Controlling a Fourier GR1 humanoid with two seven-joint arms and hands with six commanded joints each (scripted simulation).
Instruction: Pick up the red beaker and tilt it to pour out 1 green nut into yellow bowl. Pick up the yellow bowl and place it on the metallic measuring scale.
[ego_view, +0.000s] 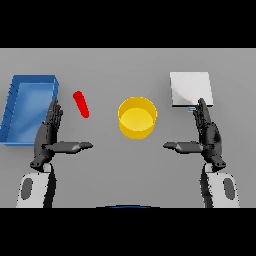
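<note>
Both hands, left hand (48, 134) and right hand (207, 134), are held open and empty, flanking the round yellow bowl (137, 117); the slim red beaker (81, 104) stands upright, apart.

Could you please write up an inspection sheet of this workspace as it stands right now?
Surface: grey table, flat and evenly lit.
Job's things: red beaker stands upright, left of centre; yellow bowl stands upright at the centre, and no nut can be made out in it; pale metallic scale sits at the far right, nothing on it.
Clutter: blue tray at the far left; nothing in it.
Hands: left hand near the tray, fingers straight, thumb pointing inward, holding nothing; right hand just in front of the scale, the same.
Cables: nothing seen.
Surroundings: nothing seen beyond the table.
</note>
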